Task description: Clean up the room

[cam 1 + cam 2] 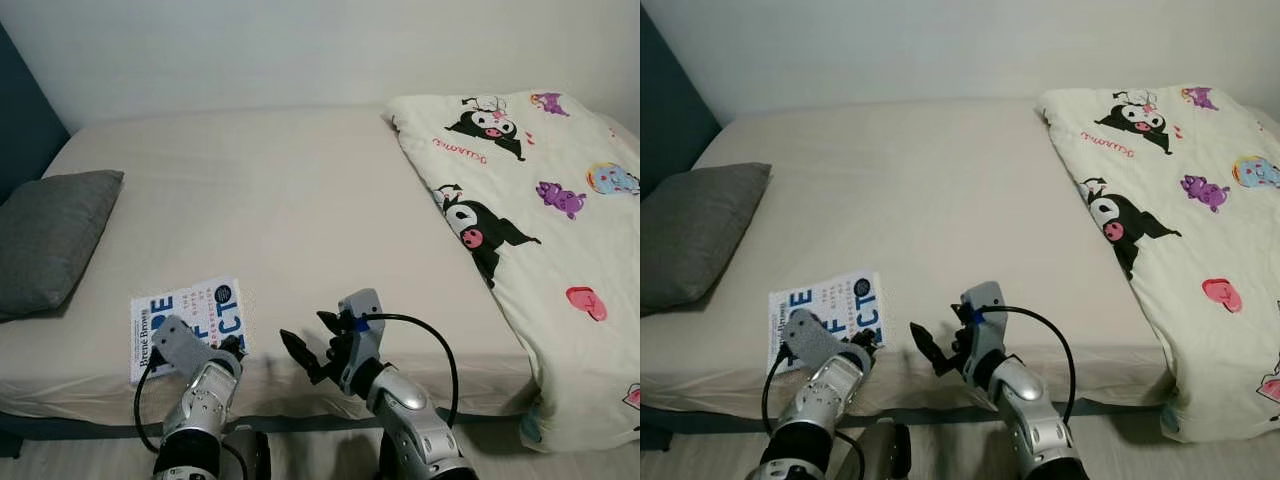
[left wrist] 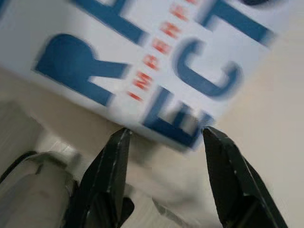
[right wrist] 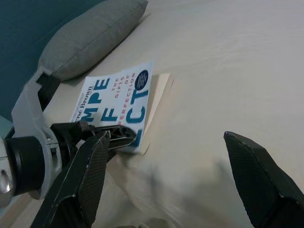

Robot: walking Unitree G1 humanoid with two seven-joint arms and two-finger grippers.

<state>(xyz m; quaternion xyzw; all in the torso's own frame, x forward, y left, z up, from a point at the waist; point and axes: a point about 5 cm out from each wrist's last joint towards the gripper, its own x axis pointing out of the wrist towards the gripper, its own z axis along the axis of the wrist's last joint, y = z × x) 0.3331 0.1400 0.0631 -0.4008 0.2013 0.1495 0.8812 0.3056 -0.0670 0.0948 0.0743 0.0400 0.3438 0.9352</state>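
Bed [image 1: 300, 200] with beige sheet occupies the scene. A white book [image 1: 190, 315] with blue lettering lies flat near the bed's near edge, left of centre. A grey pillow [image 1: 50, 235] sits further left, close to the book. A cream cartoon-print blanket [image 1: 530, 200] covers the right side and hangs over the near edge.

Left gripper [image 1: 228, 347] is at the book's near right corner. In the left wrist view its fingers [image 2: 111, 161] stand apart, tips just at the cover's edge, holding nothing. That view is blurred, so contact with the cover cannot be confirmed; it appears to be close but not yet clamped.

Right gripper [image 1: 312, 350] hovers over bare sheet to the right of the book, spread wide and empty.

Assessment: the step in hand is probably picking up the book for tidying.

Risks:
- The book lies flat on a soft surface; a finger may press into the sheet rather than slide beneath the cover, pushing the book away.
- Gripping the cover alone could let the pages fall open or the book slip free.
- The book is near the edge; a nudge toward it could drop it to the floor.
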